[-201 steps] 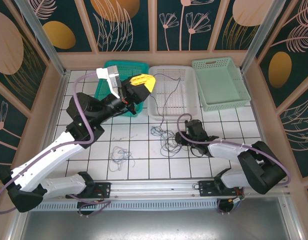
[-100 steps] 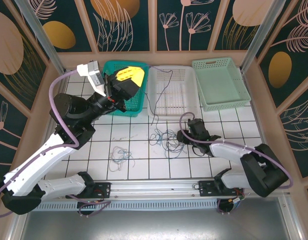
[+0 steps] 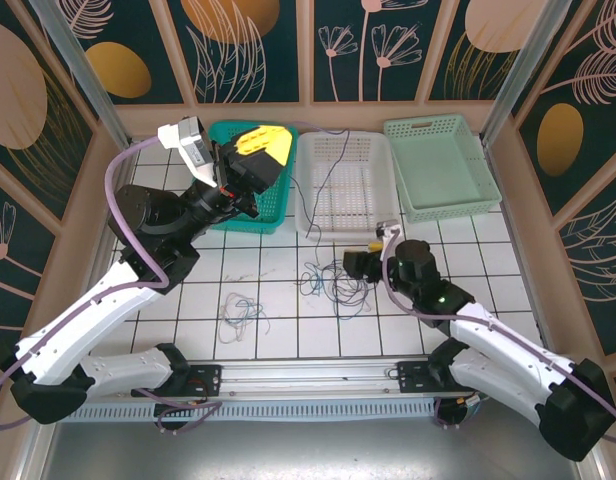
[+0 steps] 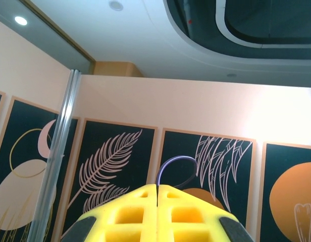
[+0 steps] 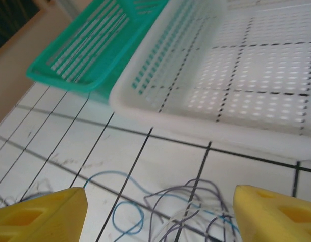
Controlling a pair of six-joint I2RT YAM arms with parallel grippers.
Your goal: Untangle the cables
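Observation:
The cables lie as a tangle (image 3: pixel 330 280) of dark, blue and pale loops on the tiled table in front of the white basket. One dark strand (image 3: pixel 310 212) rises from the tangle and crosses the white basket to my left gripper (image 3: pixel 260 146). That gripper is held high over the teal basket and is shut on the strand. In the left wrist view its yellow fingertips (image 4: pixel 157 185) are pressed together and a purple-dark wire loop (image 4: pixel 177 157) sticks out between them. My right gripper (image 3: pixel 355 262) hovers open at the tangle's right edge. Its jaws (image 5: pixel 158 217) stand wide apart above purple strands (image 5: pixel 178 189) and a blue strand (image 5: pixel 128 177).
A separate small heap of pale and blue cable (image 3: pixel 240 312) lies front left. Three baskets line the back: teal (image 3: pixel 274 214), white (image 3: pixel 388 185) and mint green (image 3: pixel 440 205). The white basket's rim (image 5: pixel 221 118) and the teal basket (image 5: pixel 69 75) are just beyond the right gripper. Wooden walls enclose the table.
My right gripper has opened, and its arm has swung up and back from the tangle. The left gripper has moved left and back with the dark strand, pulling it over the white basket.

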